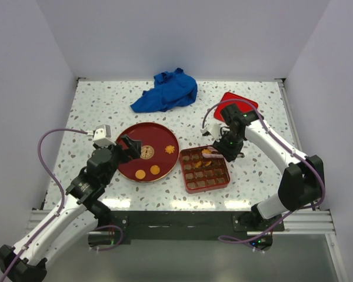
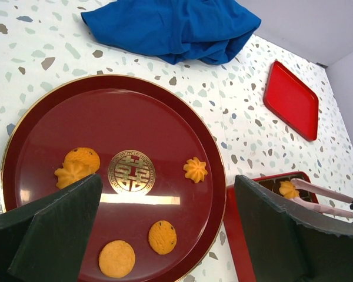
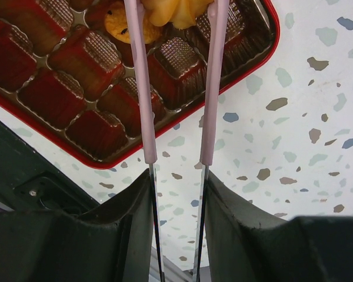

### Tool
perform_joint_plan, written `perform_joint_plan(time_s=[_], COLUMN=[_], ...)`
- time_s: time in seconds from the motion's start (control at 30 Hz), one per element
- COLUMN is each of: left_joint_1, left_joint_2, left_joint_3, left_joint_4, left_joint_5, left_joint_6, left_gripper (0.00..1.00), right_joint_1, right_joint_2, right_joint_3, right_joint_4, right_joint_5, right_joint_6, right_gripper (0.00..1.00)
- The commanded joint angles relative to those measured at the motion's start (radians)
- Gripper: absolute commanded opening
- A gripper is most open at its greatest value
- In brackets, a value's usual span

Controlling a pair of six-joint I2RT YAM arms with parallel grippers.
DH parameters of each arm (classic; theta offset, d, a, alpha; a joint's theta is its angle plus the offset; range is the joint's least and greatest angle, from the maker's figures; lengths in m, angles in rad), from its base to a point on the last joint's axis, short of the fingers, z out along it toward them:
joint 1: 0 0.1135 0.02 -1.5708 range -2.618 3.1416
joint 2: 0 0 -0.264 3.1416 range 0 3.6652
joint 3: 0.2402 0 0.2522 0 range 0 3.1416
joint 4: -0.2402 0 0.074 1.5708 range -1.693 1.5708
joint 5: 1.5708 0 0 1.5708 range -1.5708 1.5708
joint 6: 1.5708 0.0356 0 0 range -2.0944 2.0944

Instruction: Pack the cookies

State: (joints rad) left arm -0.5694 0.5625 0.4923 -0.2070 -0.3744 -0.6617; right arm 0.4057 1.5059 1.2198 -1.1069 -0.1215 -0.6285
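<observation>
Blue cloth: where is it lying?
Top view: the cloth lies at the table's far middle, behind the plate, left of the flat red tray.

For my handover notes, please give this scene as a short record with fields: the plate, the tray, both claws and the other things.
plate: dark red round plate, five cookies on it
tray: red compartment tray, cookies in some cells
left claw: open, empty, over the plate
right claw: shut on pink tongs, which pinch a flower cookie over the tray
other things: blue cloth and red lid, beyond the plate and tray
</observation>
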Motion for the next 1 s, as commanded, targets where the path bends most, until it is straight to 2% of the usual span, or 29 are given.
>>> perform_joint_plan(time_s=[0.0, 0.53, 0.67, 0.97], left_joint_1=[0.006, 0.006, 0.006, 0.006], left_joint_2=[-0.003, -0.010, -0.004, 0.013], left_joint_3=[-0.009, -0.009, -0.005, 0.017], left_joint_4=[0.024, 0.017, 0.020, 0.018], left_joint_5=[-0.015, -0.018, -0.017, -0.018], left_joint_6=[-0.001, -0.004, 0.001, 0.011], left_gripper=[1.00, 1.00, 1.00, 1.00], right_joint_1=[0.004, 0.005, 0.005, 0.010], right_joint_2=[-0.019, -0.001, -0.004, -0.010], right_joint_3=[-0.006, 0.018, 0.056, 0.170], right_joint_4=[0.010, 0.012, 0.001, -0.031], right_joint_5=[0.022, 0.005, -0.021, -0.145], right_joint_6=[0.006, 0.015, 0.021, 0.004], right_gripper=[0.37, 0.44, 0.44, 0.37])
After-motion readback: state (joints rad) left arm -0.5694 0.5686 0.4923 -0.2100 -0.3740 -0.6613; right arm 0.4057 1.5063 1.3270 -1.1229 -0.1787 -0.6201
